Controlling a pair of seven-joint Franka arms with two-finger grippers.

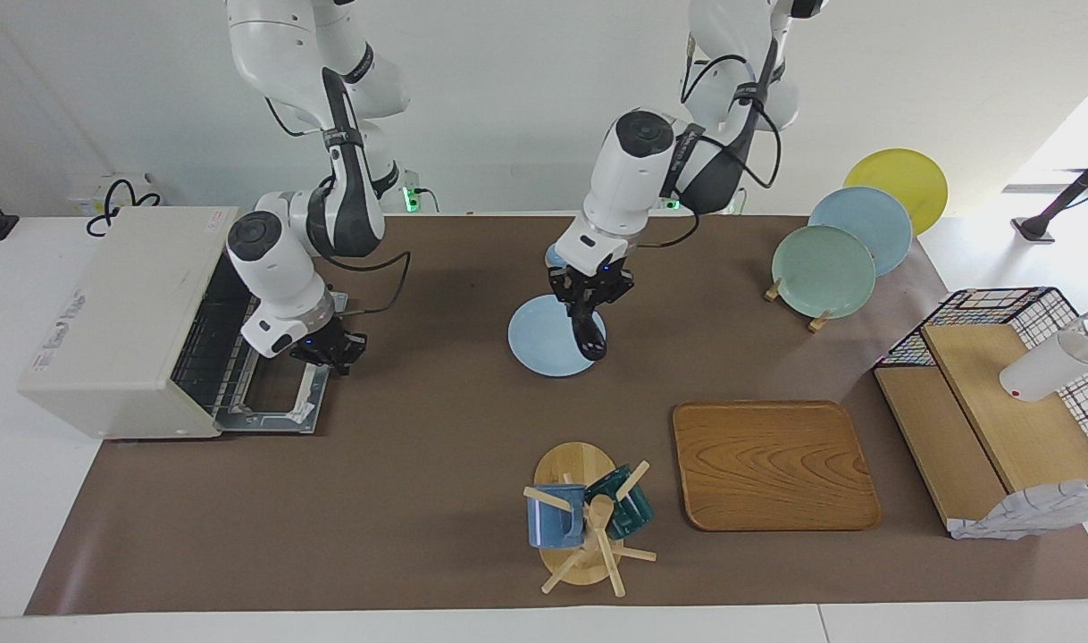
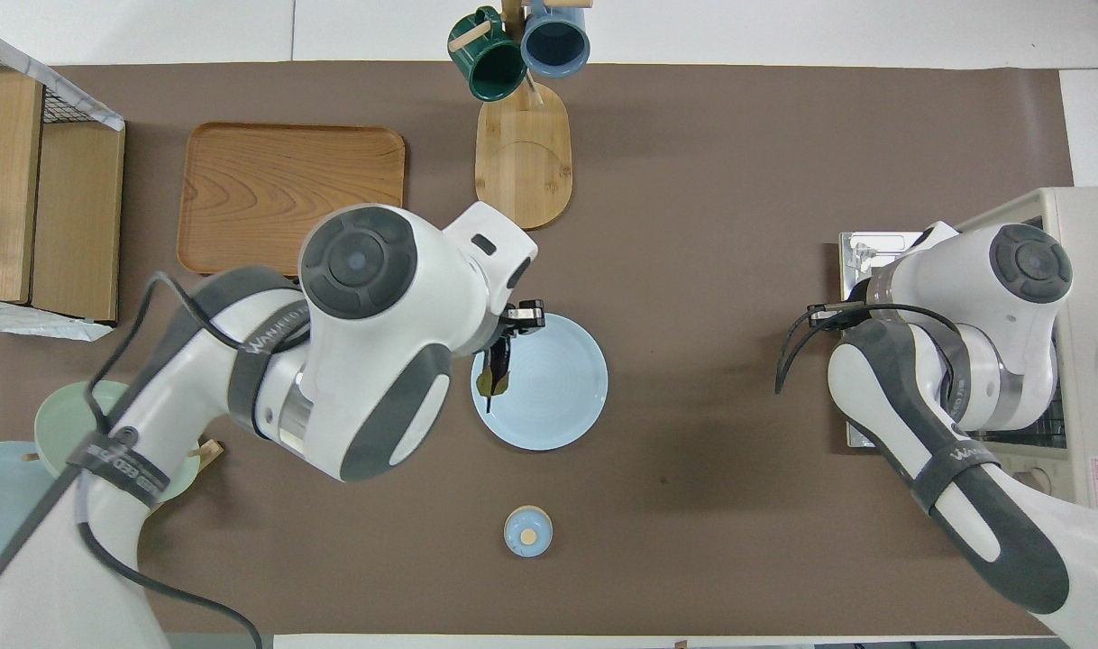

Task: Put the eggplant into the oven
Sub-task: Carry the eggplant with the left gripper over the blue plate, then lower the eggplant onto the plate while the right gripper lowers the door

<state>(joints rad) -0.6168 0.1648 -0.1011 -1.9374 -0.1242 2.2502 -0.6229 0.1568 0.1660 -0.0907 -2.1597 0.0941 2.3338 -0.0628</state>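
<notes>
My left gripper (image 1: 589, 293) hangs over the light blue plate (image 1: 539, 344), shut on the upper end of the dark purple eggplant (image 1: 590, 336), which dangles from it. In the overhead view the eggplant (image 2: 497, 371) shows below the left gripper (image 2: 516, 320), over the plate's edge (image 2: 562, 401). The cream oven (image 1: 120, 313) stands at the right arm's end of the table, its door (image 1: 272, 397) lying flat open and the rack showing. My right gripper (image 1: 328, 350) is shut, low at the door's outer edge. From overhead, the right arm hides that gripper beside the oven (image 2: 1090, 270).
A wooden tray (image 1: 776, 464) lies bare toward the left arm's end. A mug tree (image 1: 589, 518) with two mugs stands beside it. A small blue bell (image 2: 528, 532) sits nearer to the robots than the plate. A plate rack (image 1: 825, 259) and a wire basket (image 1: 1000, 313) are at the left arm's end.
</notes>
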